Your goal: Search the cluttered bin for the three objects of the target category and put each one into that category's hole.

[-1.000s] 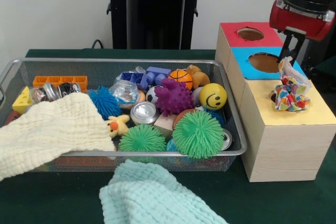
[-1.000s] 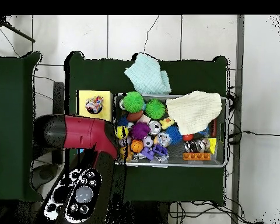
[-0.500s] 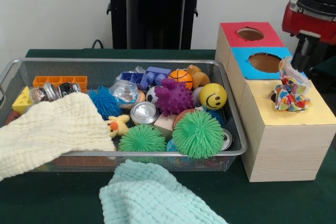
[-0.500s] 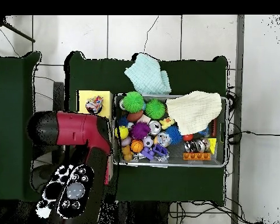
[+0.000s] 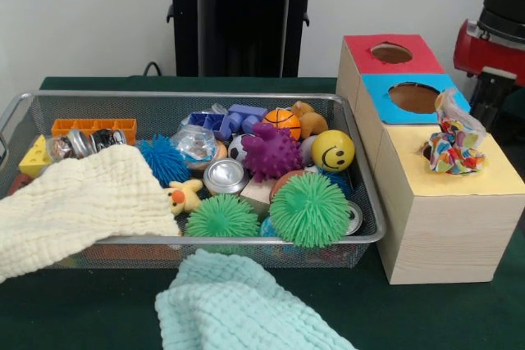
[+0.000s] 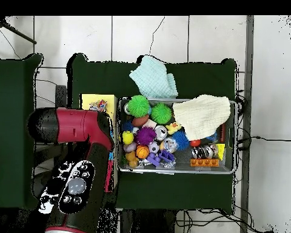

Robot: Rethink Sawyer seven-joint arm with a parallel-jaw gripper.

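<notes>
A: Gripper [image 5: 492, 96] state? 
B: Could not tell whether the jaws stood apart or together; only a dark stub under the red arm [image 6: 81, 130] showed at the right edge, behind the box [image 5: 435, 202].
A: Surroundings?
B: Crumpled wrapper [image 5: 451, 141] lay on the yellow section over its hole, bunched, longer side running toward the blue hole [image 5: 413, 97]. Wire bin [image 5: 373, 202] just left of the box, crowded: green spiky balls [image 5: 310, 209], smiley ball [image 5: 332, 151], purple spiky toy [image 5: 271, 152]. Cream cloth [image 5: 74, 206] draped over its left end.
</notes>
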